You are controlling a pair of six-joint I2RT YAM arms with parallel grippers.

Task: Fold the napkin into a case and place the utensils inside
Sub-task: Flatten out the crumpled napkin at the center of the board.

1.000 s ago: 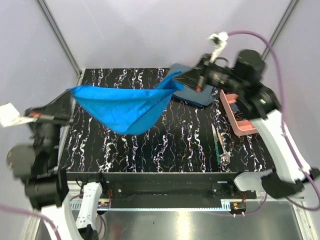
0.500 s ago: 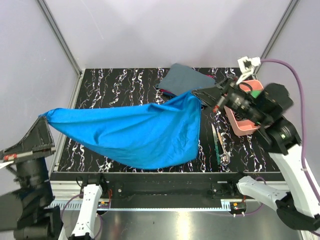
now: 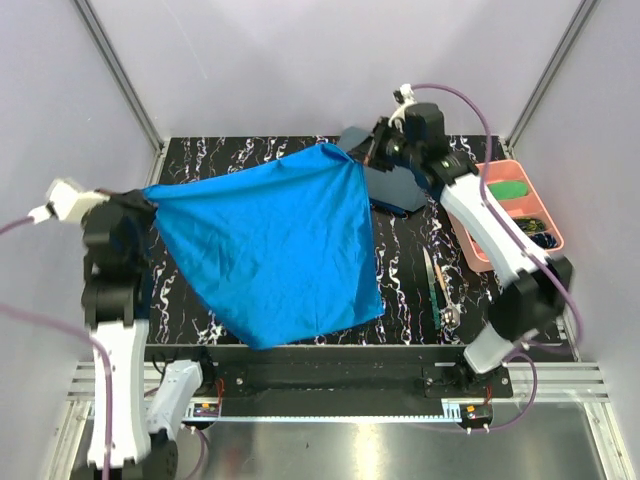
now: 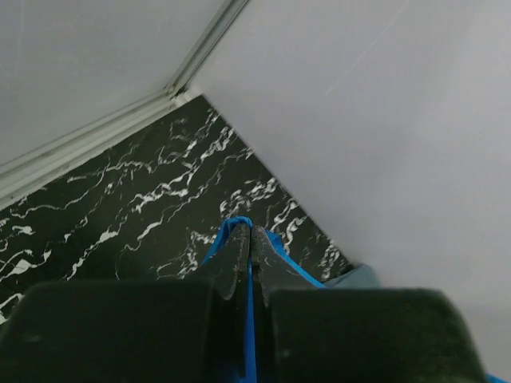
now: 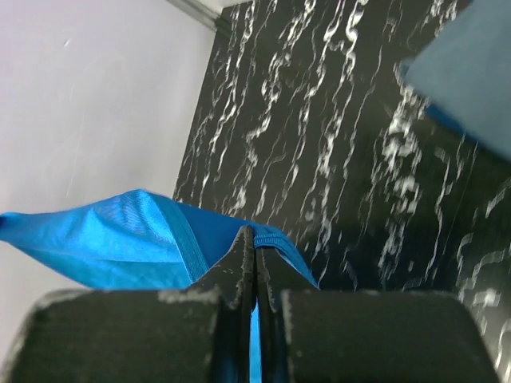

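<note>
I had the left gripper [image 3: 150,199] fully closed on one corner of the napkin [image 3: 270,245], above the left edge of the counter [image 3: 240,150]; the left wrist view showed a strip of blue cloth pinched between its fingers. The right gripper [image 3: 347,153] was likewise closed on the adjacent far corner, toward the back centre of the counter, and the right wrist view showed the hem clamped between its fingers. The napkin was stretched between the two grippers as one open sheet, with its free end sloping toward the near edge. I could not tell whether that lower corner touched the counter. I judged the task to be at an early stage: the napkin was lifted and spread, but no fold was made and no case existed. The utensils [image 3: 438,290] lay on the counter to the right of the napkin, near the front and just beside the pink tray [image 3: 547,207], apart from both grippers. A grey-blue cloth [image 3: 395,190] lay at the back, below the right arm. Remaining steps, in my assessment: lay the napkin flat, fold it into the case, then insert the utensils
</note>
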